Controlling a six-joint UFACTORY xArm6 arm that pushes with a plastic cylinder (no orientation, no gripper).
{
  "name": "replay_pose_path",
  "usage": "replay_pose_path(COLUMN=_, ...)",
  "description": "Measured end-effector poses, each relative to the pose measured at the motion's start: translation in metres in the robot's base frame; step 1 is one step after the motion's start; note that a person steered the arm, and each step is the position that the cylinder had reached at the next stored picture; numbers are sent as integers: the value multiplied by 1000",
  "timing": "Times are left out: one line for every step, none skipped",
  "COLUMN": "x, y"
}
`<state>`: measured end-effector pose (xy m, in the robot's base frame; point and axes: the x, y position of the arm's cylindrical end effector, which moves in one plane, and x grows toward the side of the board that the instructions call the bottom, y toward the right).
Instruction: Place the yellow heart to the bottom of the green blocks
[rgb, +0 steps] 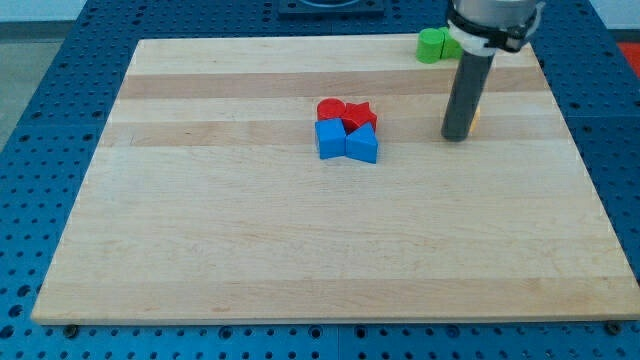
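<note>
The small yellow heart block (475, 118) is showing only as a sliver behind my dark rod, below the bright green blocks (437, 45) at the pale wooden board's (250, 250) top edge. My tip (457, 136), grasping nothing, is touching it. I am judging placement not yet done; the red and blue cluster is lying well apart.

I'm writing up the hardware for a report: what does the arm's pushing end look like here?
My tip ends a straight, dark grey cylindrical rod with a plain, smooth surface. At the view's top the rod enters a wider dark housing ringed by a white band. No cables or markings show.
</note>
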<state>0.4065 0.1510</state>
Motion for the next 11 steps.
replay_pose_path(x=15, y=1)
replay_pose_path(x=-19, y=-9)
replay_pose_path(x=-52, y=-17)
replay_pose_path(x=-26, y=-17)
replay_pose_path(x=18, y=-9)
replay_pose_path(x=15, y=19)
replay_pose_path(x=-26, y=20)
replay_pose_path(x=-56, y=17)
replay_pose_path(x=-48, y=18)
replay_pose_path(x=-63, y=15)
replay_pose_path(x=-84, y=10)
